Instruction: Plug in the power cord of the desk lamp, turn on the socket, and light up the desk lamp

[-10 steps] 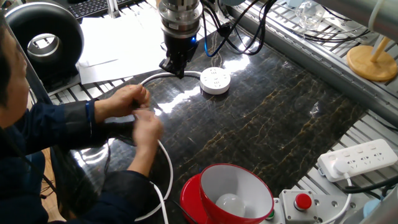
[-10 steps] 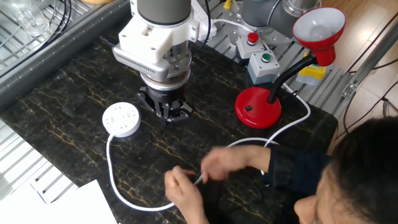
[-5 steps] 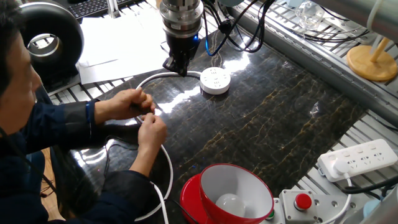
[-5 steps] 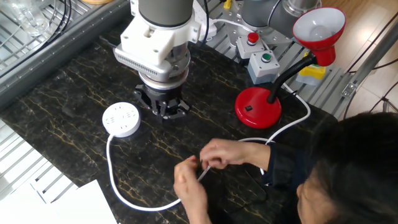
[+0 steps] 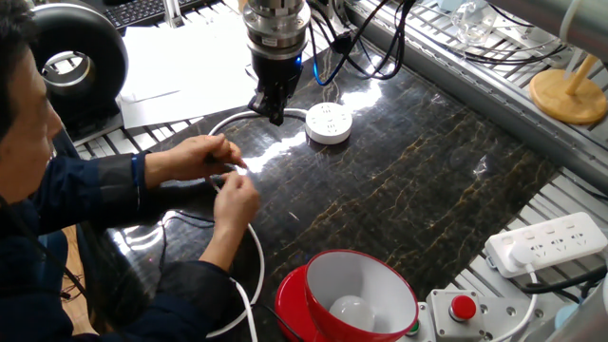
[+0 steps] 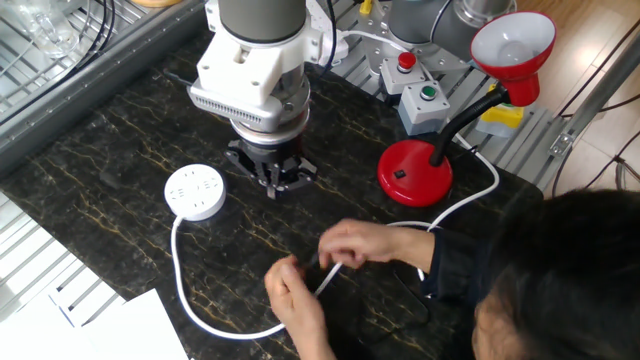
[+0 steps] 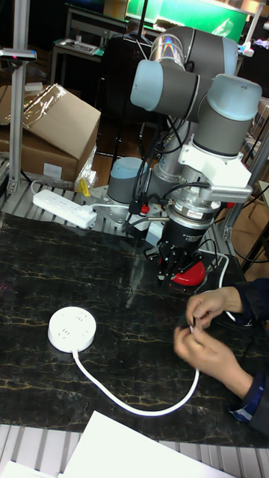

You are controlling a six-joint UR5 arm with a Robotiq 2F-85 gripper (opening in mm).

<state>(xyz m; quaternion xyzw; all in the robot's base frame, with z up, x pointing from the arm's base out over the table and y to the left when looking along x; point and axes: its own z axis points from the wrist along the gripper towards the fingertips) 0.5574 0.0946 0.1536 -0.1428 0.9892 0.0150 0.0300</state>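
Note:
The round white socket [image 5: 329, 123] [image 6: 195, 192] [image 7: 72, 329] lies on the dark marble table, and its thick white cable loops toward a person's hands. My gripper [image 5: 271, 112] [image 6: 275, 180] [image 7: 170, 269] hangs just above the table beside the socket, open with nothing between its fingers. The red desk lamp [image 5: 356, 290] [image 6: 415, 172] stands at the table edge, its base partly hidden behind my gripper in the tall fixed view. A thin black power cord [image 5: 180, 220] runs toward the person's hands [image 5: 223, 176] [image 6: 320, 270] [image 7: 198, 328]. Its plug is hidden in those hands.
A person leans over the table's near side, working with both hands. A long white power strip [image 5: 551, 242] [image 7: 63, 208] lies off the marble. Button boxes with a red button [image 5: 463, 308] [image 6: 405, 62] and a green button [image 6: 430, 95] stand by the lamp. Paper sheets [image 5: 180, 66] lie behind the arm.
My gripper has hardly moved. The person's hands have kept moving over the cables.

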